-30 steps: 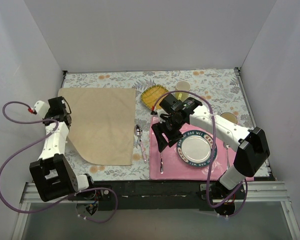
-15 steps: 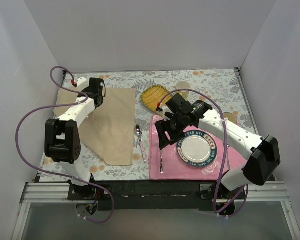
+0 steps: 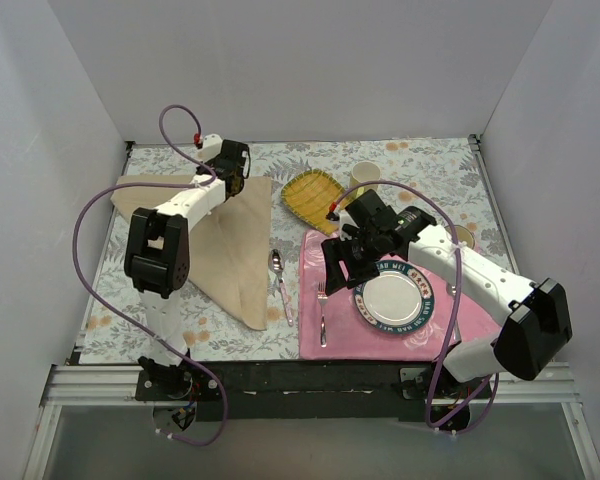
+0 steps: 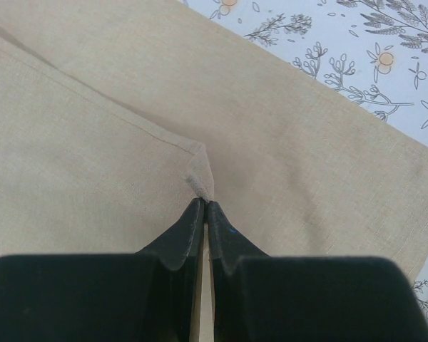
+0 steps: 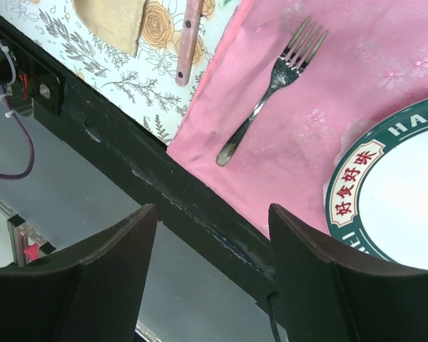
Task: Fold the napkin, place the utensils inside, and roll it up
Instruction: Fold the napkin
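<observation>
Beige napkin (image 3: 215,240) is now a triangle on the left half of the bench (image 3: 430,170), where a second ago it was lying almost as a full square. In that second my left hand (image 4: 204,205) has gone from the left side of the cloth across towards its far right corner and has carried one corner with it. This hand is closed tight on that corner. In the wrist view the pinched tip is held above the lower layer, and a band of the lower layer shows beyond the folded edge, so the two corners do not meet exactly. I judge that the fold is nearly made and waits only for me to carry the corner further, lay it down and let it go. My right hand (image 5: 212,214) has moved only a little; it hangs wide and holds nothing, over the near left part of the pink mat (image 3: 330,335), beside the plate (image 3: 365,300). Nothing is inside the napkin yet: the fork (image 5: 271,89) lies on the mat, left of the plate, and one spoon (image 3: 278,270) lies on the bench between napkin and mat. The other spoon I cannot make out.
</observation>
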Available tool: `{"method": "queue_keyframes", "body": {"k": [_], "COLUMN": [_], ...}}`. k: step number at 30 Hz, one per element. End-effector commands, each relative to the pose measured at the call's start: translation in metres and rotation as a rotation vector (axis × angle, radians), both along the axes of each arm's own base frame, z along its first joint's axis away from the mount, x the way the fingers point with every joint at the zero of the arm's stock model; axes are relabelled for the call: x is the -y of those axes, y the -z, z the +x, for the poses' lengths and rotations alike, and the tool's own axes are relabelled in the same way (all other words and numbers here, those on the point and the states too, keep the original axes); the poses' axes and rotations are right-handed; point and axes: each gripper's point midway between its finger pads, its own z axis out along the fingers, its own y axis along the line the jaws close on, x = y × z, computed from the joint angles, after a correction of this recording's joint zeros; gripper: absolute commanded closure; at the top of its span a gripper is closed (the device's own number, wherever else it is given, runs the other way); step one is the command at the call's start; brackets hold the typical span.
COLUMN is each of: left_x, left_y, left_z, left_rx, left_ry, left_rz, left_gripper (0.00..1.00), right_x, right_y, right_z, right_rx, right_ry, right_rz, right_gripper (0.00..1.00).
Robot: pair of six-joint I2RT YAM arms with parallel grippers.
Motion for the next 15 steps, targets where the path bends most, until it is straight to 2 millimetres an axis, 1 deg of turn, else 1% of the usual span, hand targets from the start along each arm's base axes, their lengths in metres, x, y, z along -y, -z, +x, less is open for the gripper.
{"method": "queue_keyframes", "body": {"k": [1, 3, 4, 5, 10, 15], "left_x": [0.019, 0.028, 0.033, 0.036, 0.050, 0.058], "left_y": [-0.025, -0.023, -0.025, -0.021, -0.017, -0.019], "left_z": [0.019, 0.024, 0.026, 0.027, 0.032, 0.037], "left_rx": [0.065, 0.065, 0.070, 0.067, 0.067, 0.082], "left_ry": [0.038, 0.060, 0.070, 0.075, 0.123, 0.176], "left_rz": [0.049, 0.059, 0.064, 0.067, 0.073, 0.089], "left_gripper": [1.00, 1.00, 1.00, 1.00, 1.00, 1.00], "right_x": [0.001, 0.002, 0.002, 0.002, 0.005, 0.008], "right_y": [-0.007, -0.007, -0.007, -0.007, -0.005, -0.004], "right_z": [0.004, 0.006, 0.005, 0.006, 0.007, 0.008], "right_rx": [0.025, 0.024, 0.024, 0.019, 0.021, 0.016], "right_ry": [0.028, 0.030, 0.030, 0.031, 0.027, 0.028], "right_rz": [0.033, 0.032, 0.030, 0.030, 0.022, 0.021], "right_gripper": [0.28, 0.28, 0.28, 0.28, 0.28, 0.28]}}
